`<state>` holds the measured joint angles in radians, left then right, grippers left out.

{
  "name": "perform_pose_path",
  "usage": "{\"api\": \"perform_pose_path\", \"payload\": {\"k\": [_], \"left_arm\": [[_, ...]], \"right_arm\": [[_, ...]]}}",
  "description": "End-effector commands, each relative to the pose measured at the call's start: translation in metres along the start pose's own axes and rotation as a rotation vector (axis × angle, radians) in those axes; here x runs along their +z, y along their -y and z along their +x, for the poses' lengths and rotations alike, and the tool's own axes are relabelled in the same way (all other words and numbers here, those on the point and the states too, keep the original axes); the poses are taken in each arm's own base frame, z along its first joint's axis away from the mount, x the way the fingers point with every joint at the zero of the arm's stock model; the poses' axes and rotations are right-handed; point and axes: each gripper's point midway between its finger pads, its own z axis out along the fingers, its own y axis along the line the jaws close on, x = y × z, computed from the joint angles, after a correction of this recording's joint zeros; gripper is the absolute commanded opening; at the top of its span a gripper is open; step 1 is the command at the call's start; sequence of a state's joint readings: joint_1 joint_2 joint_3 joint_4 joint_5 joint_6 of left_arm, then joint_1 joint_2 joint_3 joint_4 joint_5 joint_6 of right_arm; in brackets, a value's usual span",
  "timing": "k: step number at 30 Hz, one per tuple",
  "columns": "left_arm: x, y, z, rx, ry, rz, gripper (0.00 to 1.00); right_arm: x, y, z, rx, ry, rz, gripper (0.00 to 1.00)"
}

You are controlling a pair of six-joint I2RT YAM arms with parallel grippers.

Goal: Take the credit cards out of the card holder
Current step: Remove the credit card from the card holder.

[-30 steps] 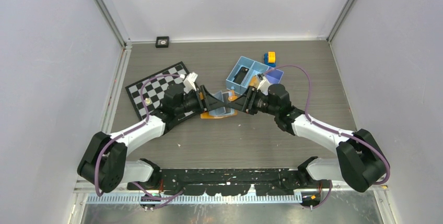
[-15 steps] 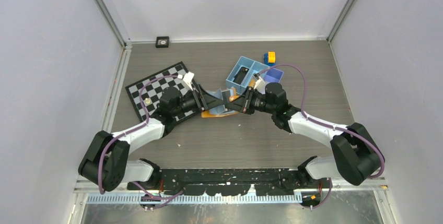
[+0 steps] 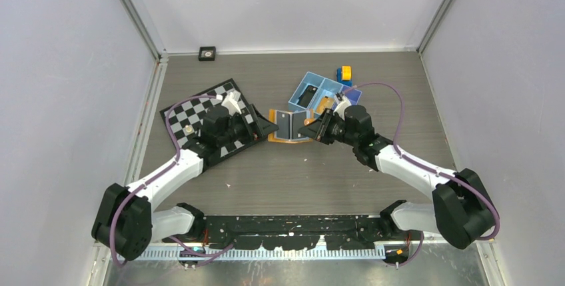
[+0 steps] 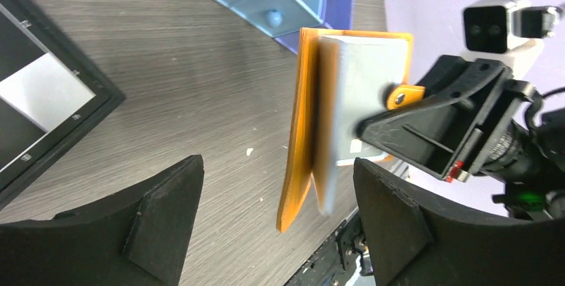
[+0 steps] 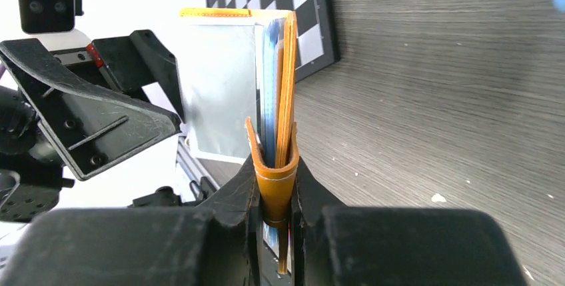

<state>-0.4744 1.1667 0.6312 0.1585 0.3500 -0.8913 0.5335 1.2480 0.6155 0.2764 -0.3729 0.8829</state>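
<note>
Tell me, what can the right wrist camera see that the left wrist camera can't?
Only the right wrist view shows the blue card edges tucked inside and the left arm's camera. Only the left wrist view shows the right arm's camera. Both show the orange card holder, pinched by the right gripper, and the grey table.

1. Top camera: high at the near edge, looks down on the whole worktop [image 3: 286, 173].
2. Left wrist camera: low, close, faces the card holder [image 4: 303, 133].
3. Right wrist camera: very close, faces the same card holder from the opposite side.
</note>
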Motion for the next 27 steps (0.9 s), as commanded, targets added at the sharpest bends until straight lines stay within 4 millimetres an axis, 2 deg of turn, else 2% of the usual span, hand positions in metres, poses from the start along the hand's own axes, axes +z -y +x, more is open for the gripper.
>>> {"api": "perform_pose_path", "payload": {"k": [1, 6, 9, 14, 21, 25, 27], "left_arm": [[-0.003, -0.016, -0.005, 0.009, 0.032, -0.066, 0.86], [0.001, -0.008, 0.000, 0.006, 0.011, 0.001, 0.88], [0.003, 0.003, 0.000, 0.011, 0.013, 0.083, 0.88], [0.009, 0.004, 0.004, 0.007, -0.008, 0.109, 0.85], [0.013, -0.001, 0.004, -0.016, -0.019, 0.104, 0.51], [0.014, -0.004, 0.005, -0.022, -0.018, 0.107, 0.26], [0.016, -0.004, 0.007, -0.027, -0.027, 0.110, 0.12]], "right_arm": [[-0.006, -0.004, -0.018, -0.038, 0.079, 0.020, 0.00], [-0.007, -0.009, -0.017, -0.039, 0.075, -0.009, 0.01], [-0.007, -0.012, -0.016, -0.040, 0.068, -0.025, 0.00], [-0.007, -0.022, -0.013, -0.043, 0.050, -0.086, 0.01], [-0.005, -0.024, -0.011, -0.041, 0.038, -0.103, 0.00], [-0.003, -0.021, -0.011, -0.041, 0.025, -0.084, 0.01], [-0.003, -0.019, -0.011, -0.040, 0.028, -0.069, 0.05]]}}
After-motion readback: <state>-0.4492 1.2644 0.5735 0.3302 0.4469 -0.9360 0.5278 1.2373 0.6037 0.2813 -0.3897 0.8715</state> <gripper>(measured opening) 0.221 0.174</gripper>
